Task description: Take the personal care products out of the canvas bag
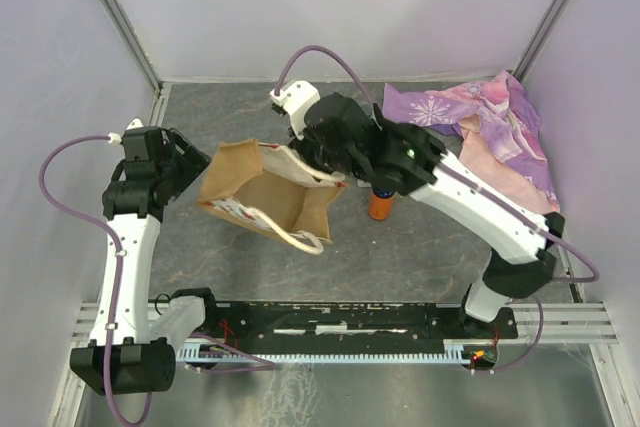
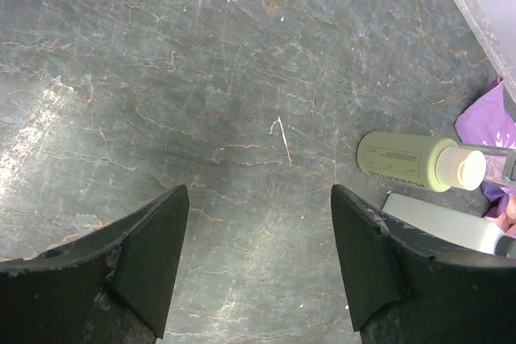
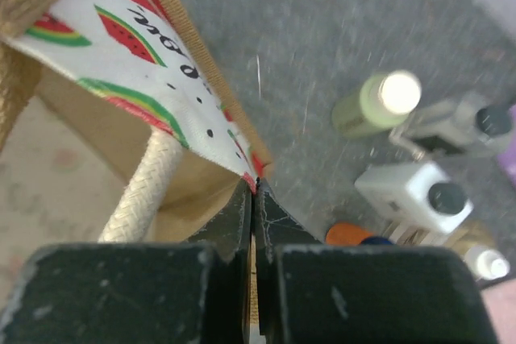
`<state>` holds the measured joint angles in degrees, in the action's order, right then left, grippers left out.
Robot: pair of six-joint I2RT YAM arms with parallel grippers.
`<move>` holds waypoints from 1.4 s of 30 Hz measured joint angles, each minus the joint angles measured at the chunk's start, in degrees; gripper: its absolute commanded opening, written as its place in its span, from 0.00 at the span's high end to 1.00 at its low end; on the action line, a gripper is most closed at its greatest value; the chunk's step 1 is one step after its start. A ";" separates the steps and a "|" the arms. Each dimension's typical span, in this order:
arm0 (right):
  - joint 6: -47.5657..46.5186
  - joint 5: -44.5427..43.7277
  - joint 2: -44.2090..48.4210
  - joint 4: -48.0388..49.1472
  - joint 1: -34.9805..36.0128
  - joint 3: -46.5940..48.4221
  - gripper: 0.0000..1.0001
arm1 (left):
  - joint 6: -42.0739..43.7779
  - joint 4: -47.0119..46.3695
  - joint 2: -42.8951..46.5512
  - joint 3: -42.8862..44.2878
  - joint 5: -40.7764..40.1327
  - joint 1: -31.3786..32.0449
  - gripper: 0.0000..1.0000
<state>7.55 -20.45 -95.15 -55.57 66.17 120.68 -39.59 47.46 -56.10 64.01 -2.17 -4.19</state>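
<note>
The canvas bag (image 1: 262,194) hangs tilted, its open mouth toward the near right. My right gripper (image 1: 335,175) is shut on the bag's rim at the corner of the watermelon-printed panel (image 3: 137,54), next to a cream rope handle (image 3: 145,191). The table beyond the bag holds the products: a pale cream-capped bottle (image 3: 375,102), a white boxy dark-capped bottle (image 3: 415,191), a clear dark-capped bottle (image 3: 451,122) and an orange blue-topped bottle (image 1: 380,204). My left gripper (image 2: 258,199) is open over bare table, left of the bag, with the pale bottle (image 2: 415,163) off to its right.
A purple-pink floral cloth (image 1: 480,127) lies crumpled at the back right, reaching the bottles. Pale lavender-white walls close in the back and both sides. The arms' base rail (image 1: 350,322) runs along the near edge.
</note>
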 measured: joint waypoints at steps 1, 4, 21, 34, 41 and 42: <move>0.96 3.08 -0.94 -1.33 -2.43 0.09 1.00 | 0.02 0.02 0.00 -0.02 0.22 -0.04 0.22; 3.34 10.47 -5.27 -4.57 -7.74 -0.98 0.99 | 0.04 0.09 0.02 -0.02 0.35 -0.26 0.22; 6.69 33.62 -20.00 -17.68 -14.14 0.63 0.99 | 0.02 0.07 0.44 -0.72 2.25 -0.35 0.22; 9.53 50.97 -12.31 -15.17 -16.68 -6.91 0.97 | 0.00 -0.61 0.44 -1.09 3.10 -0.35 0.23; 9.94 41.88 -26.64 -13.25 -17.92 -8.72 0.84 | 0.02 -0.44 0.94 -1.62 3.34 -0.59 0.23; 10.10 40.94 -27.87 -13.22 -17.94 -8.50 0.79 | 0.02 -0.42 1.01 -1.62 3.48 -0.59 0.23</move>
<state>17.65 20.49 -123.02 -68.79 48.23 112.18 -39.57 47.05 -55.09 62.39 1.30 -4.78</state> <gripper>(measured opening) 0.100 0.776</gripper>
